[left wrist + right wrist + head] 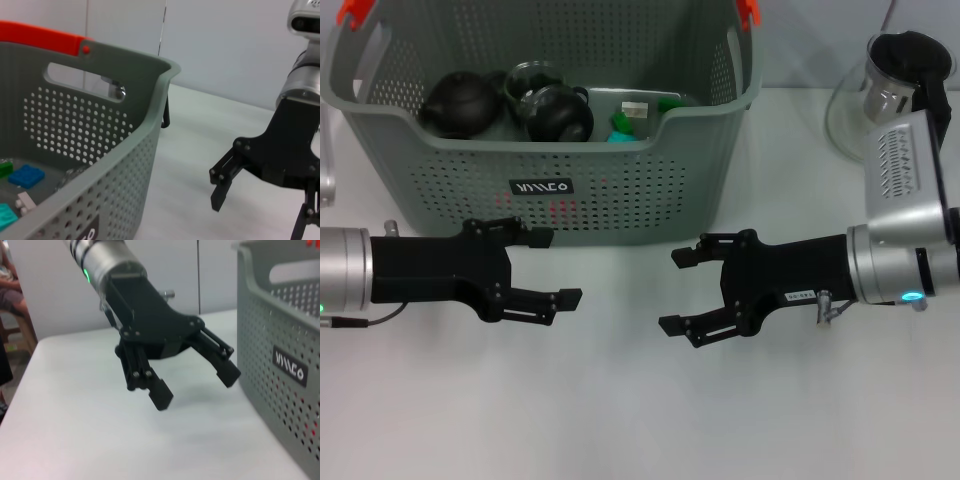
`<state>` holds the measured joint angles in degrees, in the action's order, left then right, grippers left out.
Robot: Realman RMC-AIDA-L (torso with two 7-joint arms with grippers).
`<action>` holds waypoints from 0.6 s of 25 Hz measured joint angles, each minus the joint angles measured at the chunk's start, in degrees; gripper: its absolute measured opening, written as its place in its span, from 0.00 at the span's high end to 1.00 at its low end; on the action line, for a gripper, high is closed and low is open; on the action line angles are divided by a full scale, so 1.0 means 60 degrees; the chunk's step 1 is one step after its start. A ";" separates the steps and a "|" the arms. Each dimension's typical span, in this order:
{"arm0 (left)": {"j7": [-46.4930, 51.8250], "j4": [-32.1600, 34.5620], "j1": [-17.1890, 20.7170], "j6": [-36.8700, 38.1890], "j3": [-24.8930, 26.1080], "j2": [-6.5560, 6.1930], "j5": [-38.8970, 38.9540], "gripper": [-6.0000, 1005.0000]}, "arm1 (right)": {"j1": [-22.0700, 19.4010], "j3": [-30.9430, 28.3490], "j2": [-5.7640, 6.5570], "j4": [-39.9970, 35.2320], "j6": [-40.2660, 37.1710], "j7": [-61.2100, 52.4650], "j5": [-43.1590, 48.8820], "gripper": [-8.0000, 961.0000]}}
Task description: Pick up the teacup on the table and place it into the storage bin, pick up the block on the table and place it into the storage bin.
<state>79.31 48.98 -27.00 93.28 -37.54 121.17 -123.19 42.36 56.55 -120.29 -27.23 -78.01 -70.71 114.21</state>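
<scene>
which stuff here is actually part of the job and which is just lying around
Part of the job:
- storage bin
- teal block and blue block inside the bin
- left gripper, open, in front of the bin
- right gripper, open, in front of the bin

Just lying about:
- glass teapot at the right
- dark round teapots in the bin

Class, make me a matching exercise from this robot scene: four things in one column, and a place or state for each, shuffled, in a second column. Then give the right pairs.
Column 1
1. storage bin
2. left hand
3. glass teapot
4. blue block

Column 2
A. lying inside the basket
B. open and empty, in front of the bin
C. on the table beyond the right arm
D. grey-green, perforated, with orange handle clips

Pairs: 1-D, 2-B, 3-C, 4-A
</scene>
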 joint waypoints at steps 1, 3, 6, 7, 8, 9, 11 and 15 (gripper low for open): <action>-0.0001 -0.0004 0.0001 0.0015 -0.0006 0.0005 -0.0032 0.07 | 0.0024 0.0066 -0.0001 0.0060 0.0086 0.0000 0.0001 0.03; -0.0001 -0.0006 0.0003 0.0065 -0.0011 0.0013 -0.0089 0.07 | 0.0036 0.0140 -0.0003 0.0105 0.0162 0.0000 -0.0003 0.03; -0.0002 -0.0010 0.0002 0.0090 -0.0017 0.0019 -0.0150 0.07 | 0.0039 0.0161 -0.0006 0.0096 0.0132 -0.0028 -0.0013 0.03; -0.0002 -0.0011 0.0003 0.0090 -0.0017 0.0019 -0.0154 0.07 | 0.0041 0.0161 -0.0006 0.0077 0.0104 -0.0041 -0.0014 0.03; -0.0002 -0.0012 0.0002 0.0091 -0.0017 0.0021 -0.0163 0.07 | 0.0042 0.0157 -0.0006 0.0063 0.0078 -0.0046 -0.0014 0.03; -0.0002 -0.0014 0.0003 0.0091 -0.0017 0.0025 -0.0172 0.07 | 0.0043 0.0147 -0.0006 0.0046 0.0052 -0.0047 -0.0015 0.03; -0.0003 -0.0017 0.0003 0.0085 -0.0019 0.0039 -0.0211 0.07 | 0.0045 0.0112 -0.0004 0.0016 -0.0044 -0.0043 -0.0027 0.03; -0.0006 -0.0033 0.0049 0.0016 -0.0108 0.0062 -0.0237 0.07 | 0.0031 0.0066 0.0024 -0.0051 -0.0218 0.0000 -0.0120 0.04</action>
<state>79.28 48.78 -26.70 93.37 -38.19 121.55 -124.61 42.54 56.95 -120.15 -27.53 -79.32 -70.71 113.49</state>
